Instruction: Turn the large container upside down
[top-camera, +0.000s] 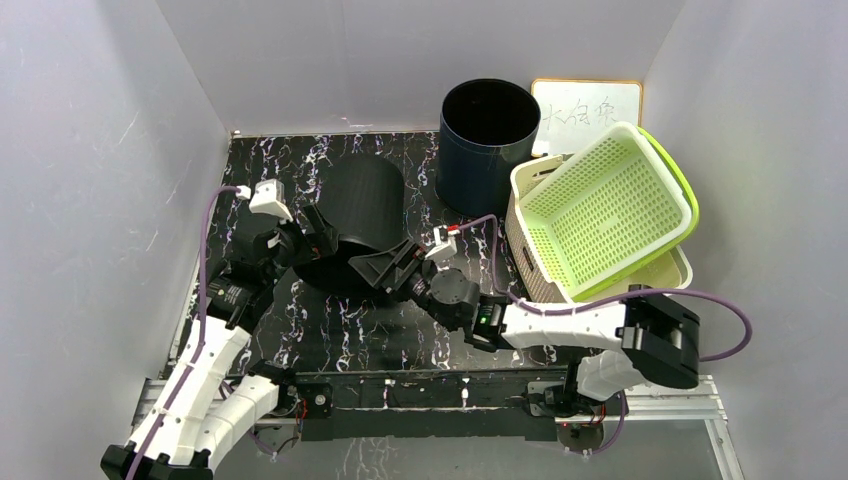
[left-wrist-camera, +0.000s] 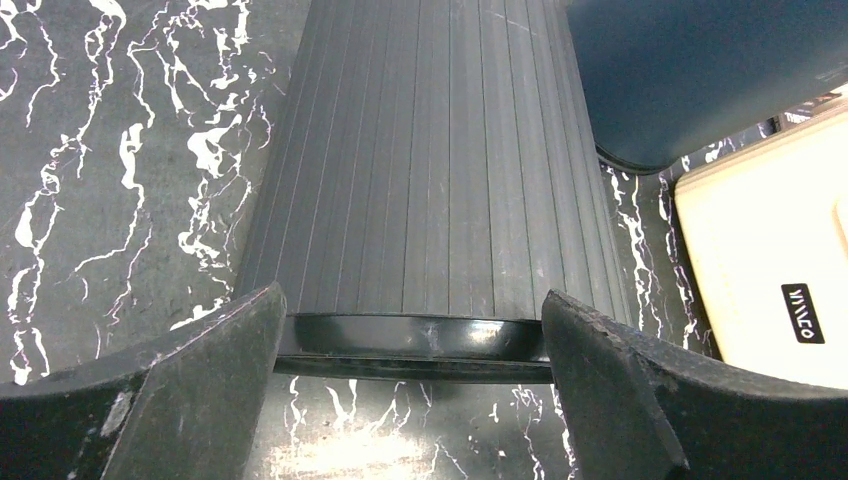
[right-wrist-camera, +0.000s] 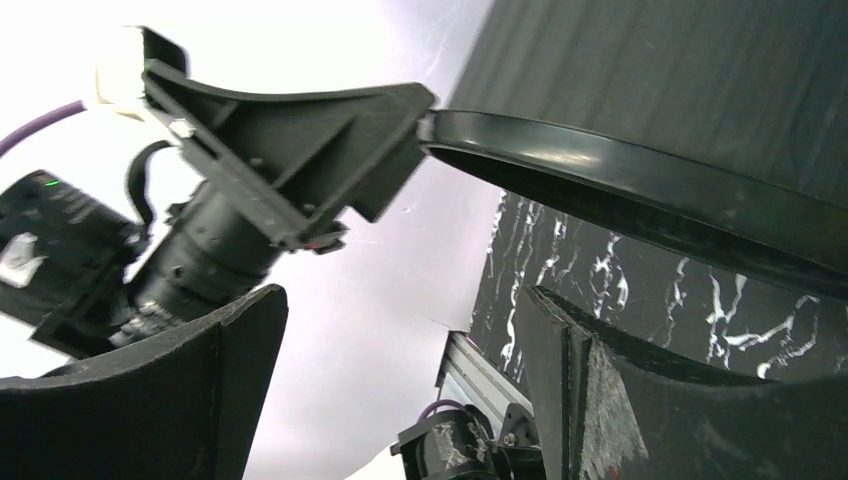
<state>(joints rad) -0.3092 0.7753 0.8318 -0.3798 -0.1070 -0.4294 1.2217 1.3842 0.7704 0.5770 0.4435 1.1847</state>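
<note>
Ribbed black bin (top-camera: 365, 205) lies tilted mid-table (top-camera: 330, 340), mouth toward the near edge; left gripper (left-wrist-camera: 410, 335) and right gripper (right-wrist-camera: 400, 320), both spread wide, meet its rim; flip apparently midway; next, heave that rim over.

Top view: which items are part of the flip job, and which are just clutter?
In the job:
- ribbed black container, lying tipped on the table
- left hand, open at its rim
- right hand, open beside the rim

Lying about:
- upright dark bin
- green basket, tilted in the beige basket
- whiteboard
</note>
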